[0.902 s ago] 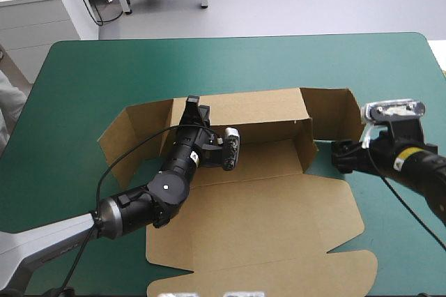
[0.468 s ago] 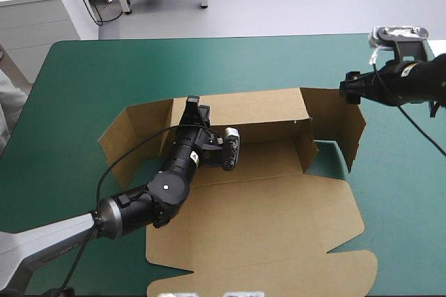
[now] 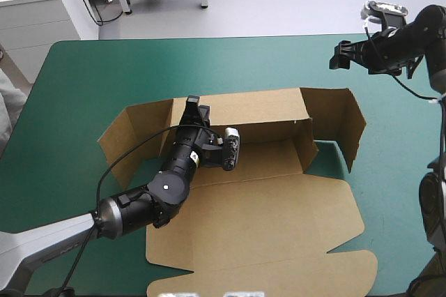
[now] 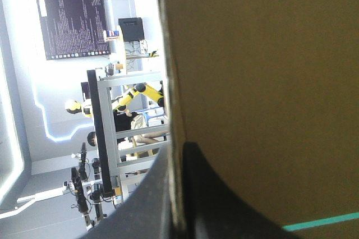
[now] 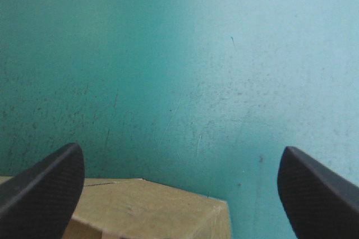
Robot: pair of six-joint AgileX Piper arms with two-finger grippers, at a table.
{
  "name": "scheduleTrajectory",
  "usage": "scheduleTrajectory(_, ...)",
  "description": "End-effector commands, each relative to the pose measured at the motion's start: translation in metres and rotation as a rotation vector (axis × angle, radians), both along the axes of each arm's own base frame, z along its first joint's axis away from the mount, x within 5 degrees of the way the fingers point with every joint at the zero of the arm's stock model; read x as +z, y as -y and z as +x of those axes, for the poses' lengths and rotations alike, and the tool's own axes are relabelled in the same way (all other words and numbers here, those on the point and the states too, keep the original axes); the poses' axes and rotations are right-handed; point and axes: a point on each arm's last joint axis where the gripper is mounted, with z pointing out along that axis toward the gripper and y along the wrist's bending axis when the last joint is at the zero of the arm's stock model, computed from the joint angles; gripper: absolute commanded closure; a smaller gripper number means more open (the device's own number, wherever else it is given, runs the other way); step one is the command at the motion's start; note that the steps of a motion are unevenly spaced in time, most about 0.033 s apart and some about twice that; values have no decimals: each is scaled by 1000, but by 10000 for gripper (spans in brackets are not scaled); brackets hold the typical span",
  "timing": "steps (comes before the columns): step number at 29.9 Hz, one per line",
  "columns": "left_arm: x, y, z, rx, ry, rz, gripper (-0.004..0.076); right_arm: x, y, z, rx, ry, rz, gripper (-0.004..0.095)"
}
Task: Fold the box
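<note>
The brown box (image 3: 265, 192) lies in the middle of the teal-green table, its back wall and right end flap (image 3: 341, 126) raised and its lid flat toward the front. My left gripper (image 3: 194, 107) is shut on the top edge of the back wall near its left end. In the left wrist view the board (image 4: 258, 82) stands pinched between the black fingers of that gripper (image 4: 178, 194). My right gripper (image 3: 341, 56) hangs open above the table's far right, beyond the box. In the right wrist view, that gripper (image 5: 179, 149) has a corner of the box (image 5: 157, 214) below it.
The box's left flap (image 3: 129, 136) leans outward toward the table's left side. The flat lid (image 3: 279, 255) reaches almost to the front edge. Bare teal-green cover (image 3: 209, 67) stretches between the box and the far edge.
My right gripper has moved away from beside the box's right end flap and drawn back toward the far right corner. The flap stays raised. The left arm has not moved.
</note>
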Motion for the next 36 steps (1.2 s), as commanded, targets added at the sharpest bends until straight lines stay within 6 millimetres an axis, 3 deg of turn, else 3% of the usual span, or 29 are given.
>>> scheduleTrajectory(1, 19, -2, -3, -16, 58, -26, 732, 10, -1, 1, 4, 32, 34, 48)
scheduleTrajectory(11, 19, -2, -3, -16, 58, -26, 732, -18, 0, 2, 33, -55, 11, 48)
scheduleTrajectory(17, 19, -2, -3, -14, 59, -26, 732, -17, -1, -13, 49, -64, -2, 48)
scheduleTrajectory(22, 19, -2, -3, -14, 59, -26, 732, -28, 1, -27, 63, -109, -37, 48)
scheduleTrajectory(30, 19, -2, -3, -15, 57, -25, 732, -31, 15, -49, 55, -116, 20, 48)
scheduleTrajectory(36, 19, -2, -3, -16, 58, -22, 732, -41, 7, -65, 81, -108, 73, 52)
